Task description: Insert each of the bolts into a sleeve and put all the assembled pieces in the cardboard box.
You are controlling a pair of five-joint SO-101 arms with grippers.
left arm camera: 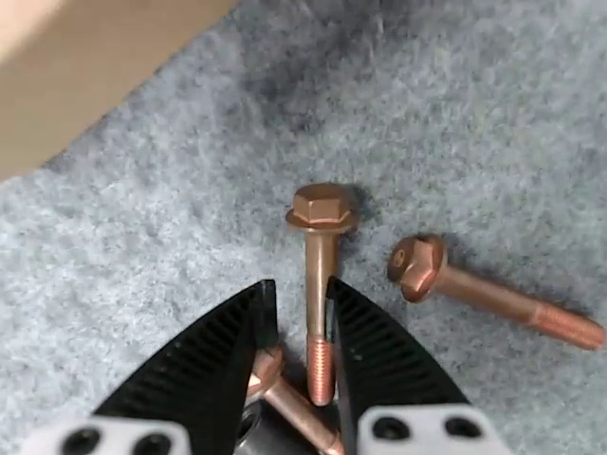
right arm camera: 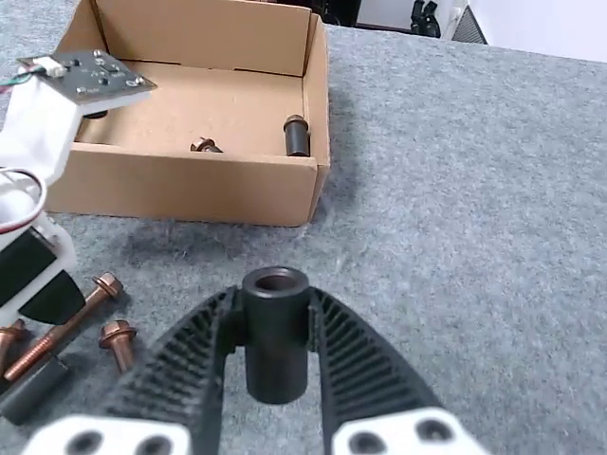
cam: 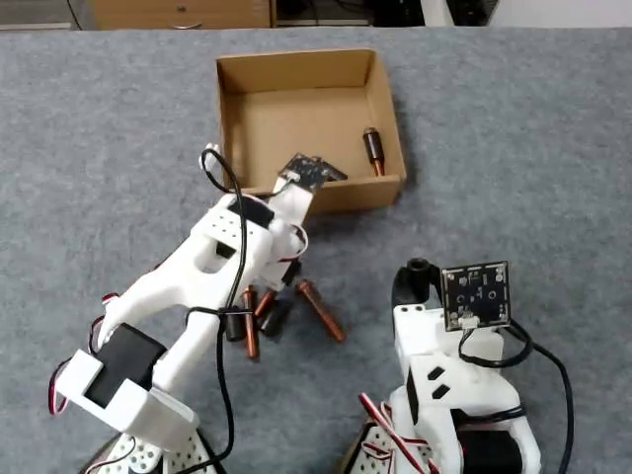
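We read the current step as bolt pickup, with the receiving sleeve already presented.

**Left arm.** The left gripper (left arm camera: 300, 286) sits low over the table (cam: 533, 148), near its middle and on the near side of the cardboard box (cam: 296, 71). Its fingers are narrow and straddle the shank of a copper bolt (left arm camera: 322, 275) that lies flat. One finger is against the shank. We see a sliver of gap on the other side, so we judge the grasp not yet closed.

**Right arm.** Towards the near edge of the table, the right gripper (right arm camera: 273, 301) has its fingers clamped on a black sleeve (right arm camera: 275, 351), held upright with the bore facing up.

**Box.** It stands towards the far edge and already holds at least two assembled pieces (cam: 373, 148).

**Hazards**
- A second bolt (left arm camera: 289, 393) lies under the fingers and crosses below the target. If the fingers close on both bolts, the grip will be skewed.
- The fingers bracket the shank towards the threaded end, so the heavy hex head may swing down on lifting.
- A third bolt (left arm camera: 493, 296) lies just beside the target, and any sideways drift could knock it away.
- A tilted bolt would strike the sleeve rim rather than enter the bore.
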